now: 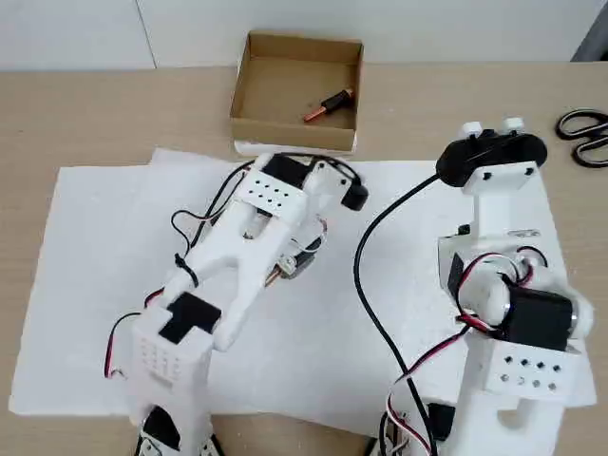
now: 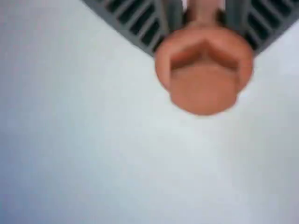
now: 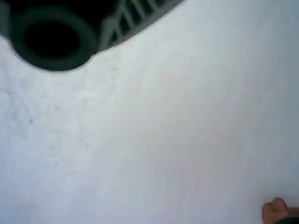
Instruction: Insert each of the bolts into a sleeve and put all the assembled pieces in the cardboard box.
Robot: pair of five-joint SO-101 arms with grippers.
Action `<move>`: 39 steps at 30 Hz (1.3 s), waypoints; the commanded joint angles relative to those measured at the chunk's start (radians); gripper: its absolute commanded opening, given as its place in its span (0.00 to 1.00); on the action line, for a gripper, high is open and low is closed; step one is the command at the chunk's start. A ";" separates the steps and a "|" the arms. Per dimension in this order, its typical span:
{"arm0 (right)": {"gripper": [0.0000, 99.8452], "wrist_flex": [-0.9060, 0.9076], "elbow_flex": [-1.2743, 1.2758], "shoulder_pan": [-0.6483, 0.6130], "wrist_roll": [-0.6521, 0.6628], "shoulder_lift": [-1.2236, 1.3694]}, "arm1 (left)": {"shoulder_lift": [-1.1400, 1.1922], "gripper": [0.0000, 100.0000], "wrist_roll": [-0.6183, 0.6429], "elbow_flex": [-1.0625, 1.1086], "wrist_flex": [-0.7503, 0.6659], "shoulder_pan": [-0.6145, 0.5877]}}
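Table's (image 1: 76, 104) box (image 1: 294, 136) holds one assembled piece (image 1: 330, 104); left gripper (image 2: 204, 16) clamps bolt (image 2: 204, 70), right gripper (image 3: 67, 11) sleeve (image 3: 52, 63).

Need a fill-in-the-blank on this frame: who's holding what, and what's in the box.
1. The left gripper holds an ____ bolt.
2. The right gripper holds a black ____.
3. The cardboard box contains ____ assembled piece.
4. Both arms hang over the ____ sheet.

Missing words: orange; sleeve; one; white.
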 commanded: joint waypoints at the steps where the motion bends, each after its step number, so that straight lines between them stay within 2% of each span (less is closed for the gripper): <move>1: 0.00 -0.021 -0.006 0.001 0.003 -0.021 | -0.137 0.01 -0.005 -0.081 0.034 -0.006; 6: 0.01 -0.054 -0.003 0.005 -0.005 -0.035 | -0.295 0.01 -0.003 -0.120 0.034 -0.109; 8: 0.01 -0.119 0.015 0.005 -0.063 -0.099 | -0.361 0.01 0.015 -0.114 0.034 -0.149; 11: 0.01 -0.254 0.132 -0.001 -0.121 -0.291 | -0.460 0.01 0.025 -0.085 0.034 -0.189; 15: 0.01 -0.450 0.430 -0.008 -0.129 -0.584 | -0.620 0.01 0.023 0.008 0.009 -0.186; 19: 0.00 -0.704 0.787 -0.068 -0.121 -0.745 | -0.744 0.01 0.064 0.143 -0.193 -0.193; 23: 0.00 -0.845 1.007 -0.096 -0.031 -0.845 | -0.813 0.01 0.239 0.374 -0.436 -0.189; 28: 0.00 -0.782 1.149 -0.194 -0.003 -0.932 | -0.884 0.01 0.479 0.564 -0.672 -0.187; 32: 0.00 -0.737 1.208 -0.248 -0.005 -0.960 | -0.925 0.01 0.505 0.636 -0.779 -0.213; 36: 0.00 -0.605 1.122 -0.292 -0.005 -0.958 | -0.956 0.01 0.506 0.740 -0.841 -0.236; 39: 0.00 -0.584 1.114 -0.352 -0.081 -0.958 | -0.980 0.01 0.520 0.803 -0.891 -0.212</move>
